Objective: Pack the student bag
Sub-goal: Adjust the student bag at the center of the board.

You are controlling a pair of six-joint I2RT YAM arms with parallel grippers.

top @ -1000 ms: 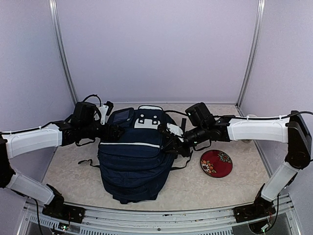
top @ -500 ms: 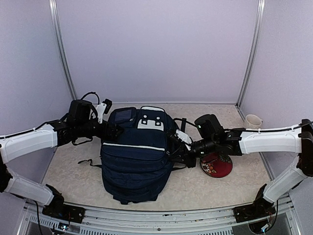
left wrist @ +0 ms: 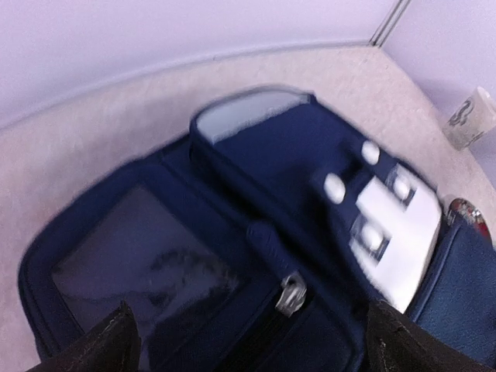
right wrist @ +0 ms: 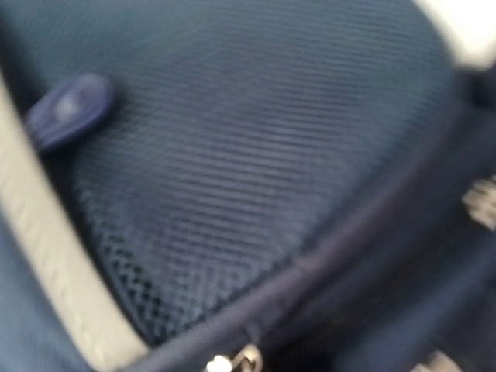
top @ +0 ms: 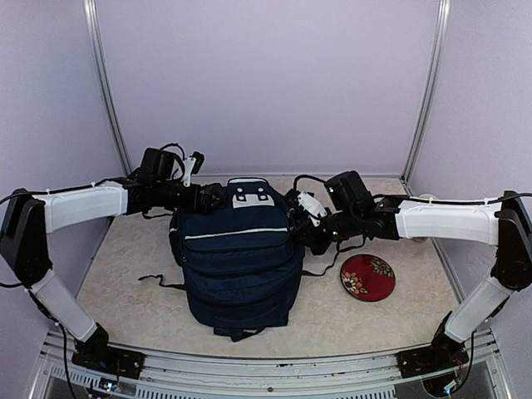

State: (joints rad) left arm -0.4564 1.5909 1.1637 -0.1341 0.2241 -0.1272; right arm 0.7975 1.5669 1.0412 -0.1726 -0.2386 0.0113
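Note:
The student bag [top: 237, 262] is a large navy backpack with a white stripe and a white top patch [top: 249, 198], in the middle of the table. My left gripper [top: 208, 198] is at its top left corner. In the left wrist view its fingers [left wrist: 116, 345] are spread wide over the bag's top [left wrist: 256, 194], near a metal zipper pull [left wrist: 291, 294]. My right gripper [top: 302, 226] presses against the bag's right side. The right wrist view is blurred and shows only the bag's navy mesh [right wrist: 232, 155], a white stripe and a zipper ring, with no fingers in sight.
A red patterned plate [top: 367, 277] lies right of the bag. A pale mug [left wrist: 469, 116] stands at the far right, mostly behind my right arm in the top view. Black straps [top: 162, 281] trail off the bag's left side. White walls enclose the table.
The bag has turned a little. My left gripper moved right onto the bag's top. My right gripper moved back against its right side.

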